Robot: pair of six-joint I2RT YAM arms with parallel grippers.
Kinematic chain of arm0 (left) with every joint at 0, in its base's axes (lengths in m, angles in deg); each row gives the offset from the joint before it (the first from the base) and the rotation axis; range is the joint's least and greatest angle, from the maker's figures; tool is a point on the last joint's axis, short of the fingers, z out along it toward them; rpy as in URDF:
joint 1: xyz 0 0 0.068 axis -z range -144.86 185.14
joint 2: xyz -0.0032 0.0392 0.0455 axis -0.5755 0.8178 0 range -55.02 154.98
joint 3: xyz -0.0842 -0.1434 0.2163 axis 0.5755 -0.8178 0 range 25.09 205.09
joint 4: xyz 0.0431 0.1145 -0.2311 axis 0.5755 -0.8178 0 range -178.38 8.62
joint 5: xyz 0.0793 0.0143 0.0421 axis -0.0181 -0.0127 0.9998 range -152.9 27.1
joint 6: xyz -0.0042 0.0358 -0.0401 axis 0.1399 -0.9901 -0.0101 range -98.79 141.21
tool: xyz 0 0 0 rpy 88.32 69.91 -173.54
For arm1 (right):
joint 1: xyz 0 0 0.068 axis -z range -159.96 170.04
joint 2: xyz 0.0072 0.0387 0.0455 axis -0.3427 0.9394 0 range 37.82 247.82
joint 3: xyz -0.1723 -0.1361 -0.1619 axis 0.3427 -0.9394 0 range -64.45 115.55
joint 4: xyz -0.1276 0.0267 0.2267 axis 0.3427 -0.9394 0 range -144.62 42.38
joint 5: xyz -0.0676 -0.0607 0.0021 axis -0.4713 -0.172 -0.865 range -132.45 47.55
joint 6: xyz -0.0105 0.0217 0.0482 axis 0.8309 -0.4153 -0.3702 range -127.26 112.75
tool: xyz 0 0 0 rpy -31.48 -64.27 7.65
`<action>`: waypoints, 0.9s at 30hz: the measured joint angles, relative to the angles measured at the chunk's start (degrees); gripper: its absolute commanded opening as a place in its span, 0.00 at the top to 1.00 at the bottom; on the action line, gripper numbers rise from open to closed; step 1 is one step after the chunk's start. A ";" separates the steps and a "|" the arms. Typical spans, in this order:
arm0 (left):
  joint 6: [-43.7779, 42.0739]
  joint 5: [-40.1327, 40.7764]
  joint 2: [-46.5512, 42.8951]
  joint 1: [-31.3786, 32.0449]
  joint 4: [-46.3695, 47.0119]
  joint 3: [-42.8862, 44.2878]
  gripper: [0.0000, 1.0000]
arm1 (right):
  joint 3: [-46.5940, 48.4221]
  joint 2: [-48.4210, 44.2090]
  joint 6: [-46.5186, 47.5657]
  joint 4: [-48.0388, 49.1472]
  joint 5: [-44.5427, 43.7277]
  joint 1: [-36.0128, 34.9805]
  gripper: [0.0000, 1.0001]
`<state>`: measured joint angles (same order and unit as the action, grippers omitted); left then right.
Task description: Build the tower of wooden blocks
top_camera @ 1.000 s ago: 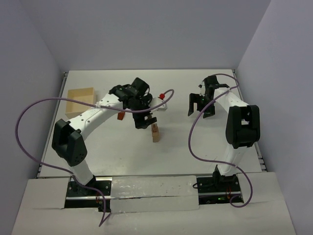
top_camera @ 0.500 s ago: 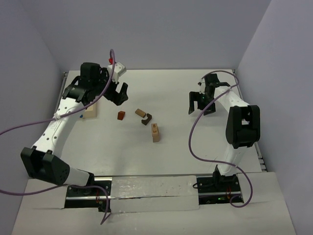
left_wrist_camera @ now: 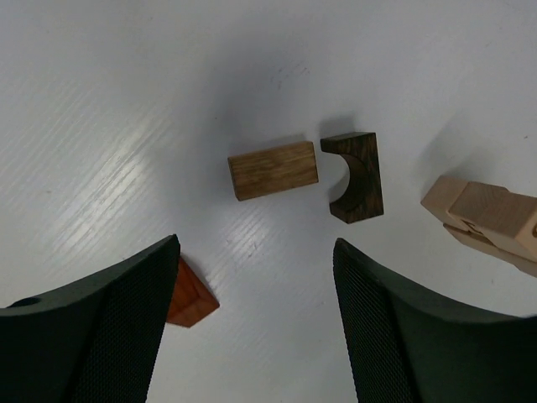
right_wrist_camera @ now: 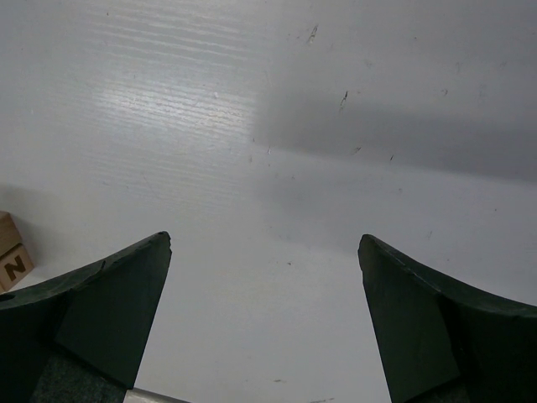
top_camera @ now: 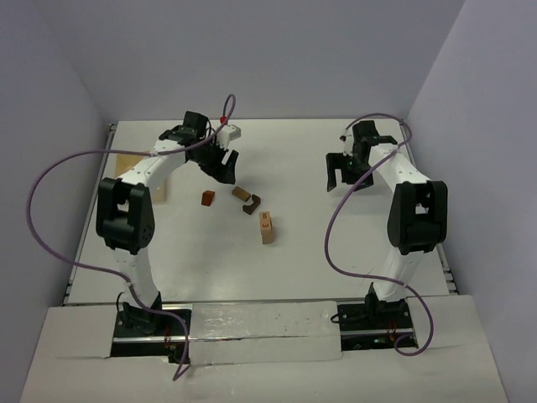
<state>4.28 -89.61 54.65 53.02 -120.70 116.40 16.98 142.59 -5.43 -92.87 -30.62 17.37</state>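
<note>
Several wooden blocks lie mid-table. An orange-brown cube [top_camera: 207,198], a brown oblong block [top_camera: 241,193] and a dark arch piece [top_camera: 251,204] lie flat. A pale tan stack of two blocks [top_camera: 267,227] stands just in front of them. My left gripper [top_camera: 222,168] is open and empty, hovering behind the blocks. In the left wrist view it [left_wrist_camera: 256,248] frames bare table, with the oblong block [left_wrist_camera: 273,170], the arch [left_wrist_camera: 357,176], the tan stack [left_wrist_camera: 487,218] and the orange cube [left_wrist_camera: 189,294] around it. My right gripper [top_camera: 348,172] is open and empty over bare table [right_wrist_camera: 264,242].
A shallow pale wooden tray [top_camera: 156,192] sits at the far left, partly hidden by my left arm. A pale lettered block edge [right_wrist_camera: 10,256] shows at the left of the right wrist view. Purple cables loop beside both arms.
My left arm lifted from above the tan stack, swung far left over the tray, then came back toward the blocks. The right arm has barely moved.
</note>
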 measured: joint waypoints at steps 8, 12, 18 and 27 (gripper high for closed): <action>-13.42 -5.29 5.36 1.13 -1.78 2.23 0.26 | 0.00 0.00 0.31 -0.64 -0.24 0.11 0.00; -29.36 -9.37 6.06 1.38 -6.17 2.70 0.28 | 0.00 0.00 0.70 -0.77 -0.24 0.13 0.00; -46.32 -10.87 11.45 2.52 -12.64 7.34 0.31 | 0.00 0.00 0.85 -0.96 -0.17 0.51 0.00; -55.77 -9.43 15.71 4.92 -14.58 8.36 0.32 | -0.11 0.00 1.16 -1.01 0.30 0.70 0.00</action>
<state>-51.49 -99.03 70.36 57.94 -135.28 124.76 16.87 142.59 -4.27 -93.88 -30.31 18.07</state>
